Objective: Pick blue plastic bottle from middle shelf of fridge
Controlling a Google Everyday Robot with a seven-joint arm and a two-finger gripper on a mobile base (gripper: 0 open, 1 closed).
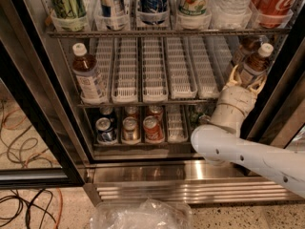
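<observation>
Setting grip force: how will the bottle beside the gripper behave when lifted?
The bottle by the gripper, at the middle shelf's right end, looks full of dark drink, so probably heavy for its size. Its clear plastic wall may give when squeezed. Tall and narrow, it could tip if nudged high up.

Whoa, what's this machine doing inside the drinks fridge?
A white robot arm is reaching into the open fridge. Its gripper is at the clear plastic bottle, which stands at the right end of the middle shelf. The bottle is upright on the shelf and not yet lifted out. A similar bottle stands at the left end, with nothing touching it, and cans sit on the rack below.
</observation>
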